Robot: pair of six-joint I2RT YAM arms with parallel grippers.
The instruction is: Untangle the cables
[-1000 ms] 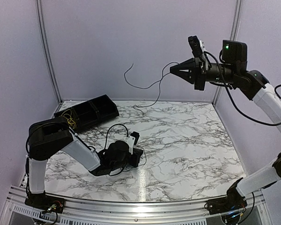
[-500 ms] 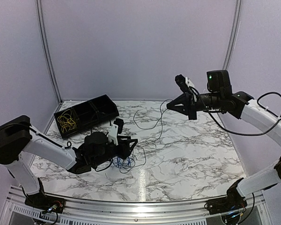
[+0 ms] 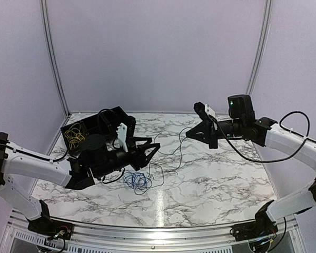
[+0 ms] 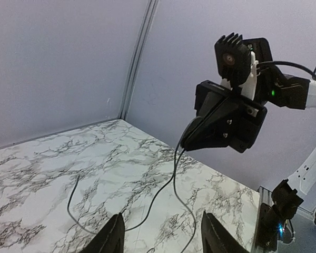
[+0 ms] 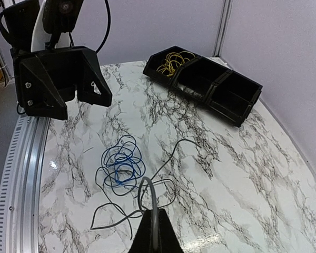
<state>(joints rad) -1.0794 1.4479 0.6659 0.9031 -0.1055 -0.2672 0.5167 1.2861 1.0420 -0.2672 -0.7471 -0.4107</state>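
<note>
Top external view: the right arm holds up one black strand, lower than before, while the left stands clear.
Right jaws are pressed together on the black cable (image 5: 151,195), held above the middle of the surface (image 3: 226,179) so its slack trails down and, I judge, can draw away from the blue cable (image 3: 137,181) coiled toward the near edge, left of centre; whether the two still cross I cannot tell. Left jaws are spread and hold nothing, raised well above that coil, likely ready for the next strand. The yellow cable (image 5: 173,59) sits in the end compartment of the black tray (image 5: 226,95) at the far left corner.
</note>
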